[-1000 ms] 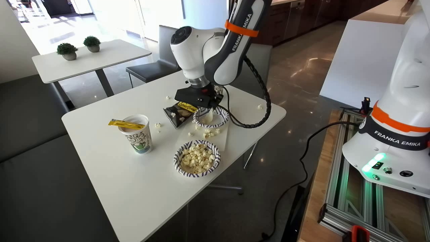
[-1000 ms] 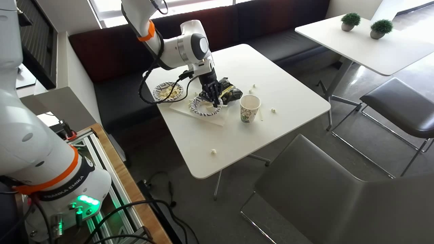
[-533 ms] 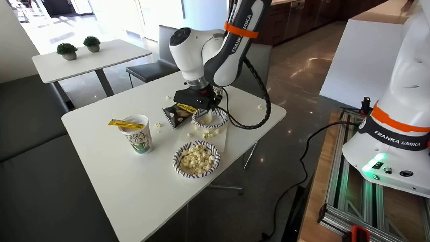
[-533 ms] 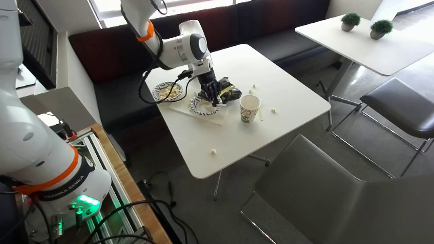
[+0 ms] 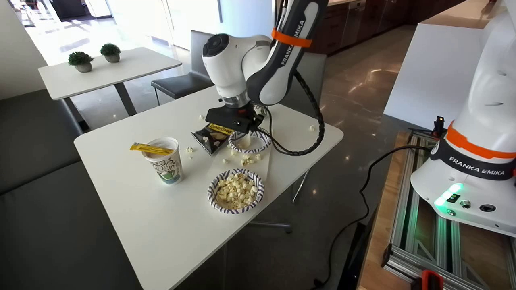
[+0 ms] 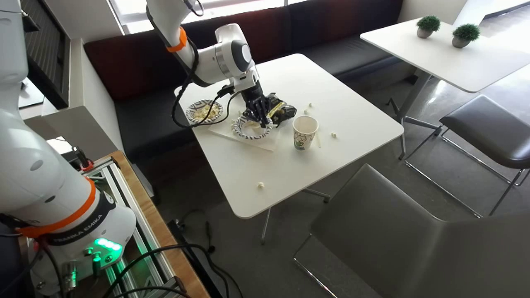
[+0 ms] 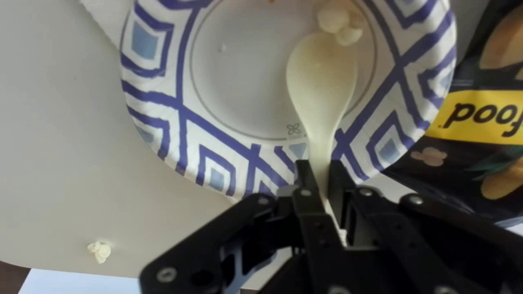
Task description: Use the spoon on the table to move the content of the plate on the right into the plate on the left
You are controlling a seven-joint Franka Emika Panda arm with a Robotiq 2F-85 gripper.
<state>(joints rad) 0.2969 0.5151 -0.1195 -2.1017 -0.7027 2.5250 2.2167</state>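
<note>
**Daylight glare and interior shadow**

In an exterior view, daylight overexposes the far floor [image 5: 92,31], its polished surface elsewhere carrying small highlights [image 5: 370,82]. In an exterior view, the window [image 6: 240,9] is burnt out to white above a dark bench [image 6: 145,120]. Green light [image 5: 448,194] glows on the robot base [image 5: 469,161] in both exterior views. The wrist view is dimmer and slightly soft; lower parts of the black gripper [image 7: 321,168] merge into darkness.

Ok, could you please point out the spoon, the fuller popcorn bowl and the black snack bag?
Spoon [image 7: 322,87], wrist view: on its scoop.
Fuller popcorn bowl [image 5: 212,193], in an exterior view: on its patterned rim.
Snack bag [image 5: 212,139], in an exterior view: on its front.
</note>
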